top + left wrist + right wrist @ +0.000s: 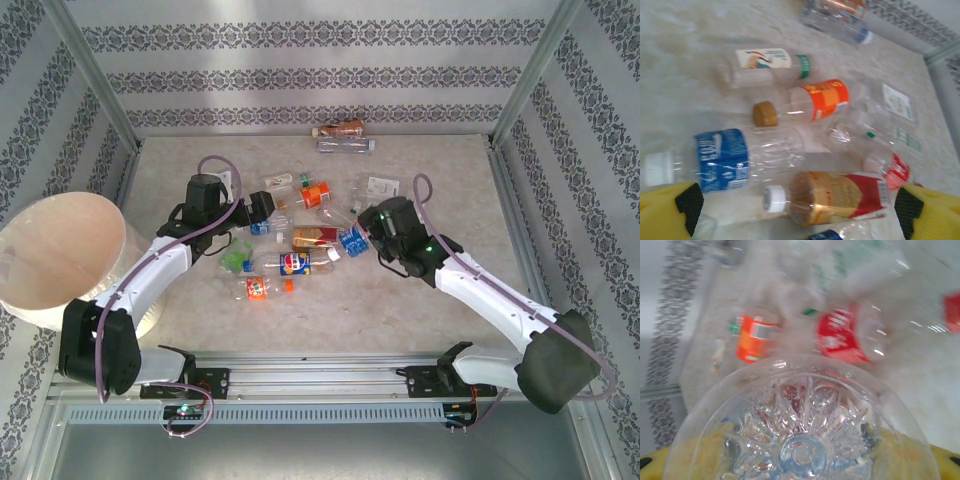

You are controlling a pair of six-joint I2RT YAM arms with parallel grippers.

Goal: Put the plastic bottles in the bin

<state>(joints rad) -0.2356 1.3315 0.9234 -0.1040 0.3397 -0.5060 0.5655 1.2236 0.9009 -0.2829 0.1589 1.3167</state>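
Right wrist, what sits between the fingers?

I see the ribbed base of a clear bottle (pixel 800 435) filling the gap, with yellow finger showing through it on each side. I read the right gripper (pixel 353 238) as closed on that clear bottle, its base toward the camera. Past it lie a red bottle (pixel 845 335) and an orange bottle (pixel 754 337), both blurred.

Where is that from the bin?

In the top view the bin (pixel 60 250) stands at the left edge of the table (pixel 420 290). My right gripper is well to the right of the bin, on the side of the scattered bottles (pixel 300 235) away from it.

And your left?

The left gripper (pixel 798 207) is spread wide, its black pads (pixel 689 204) at the two lower corners of the left wrist view. A brown bottle (pixel 840 197) with a white cap lies crosswise on the table, well below and beyond them; neither pad touches it. A blue bottle (pixel 722 159) lies just past the left pad. This gripper hangs on the bin's side of the scatter, nearer the bin than my right one.

What is in the bin?

I can make out only its mouth, a plain cream-tan inside, and cannot tell what lies at the bottom. The bottles I can see lie on the table to the right of the bin, apart from it, with a far pair (pixel 345 138) up and to the right of it.
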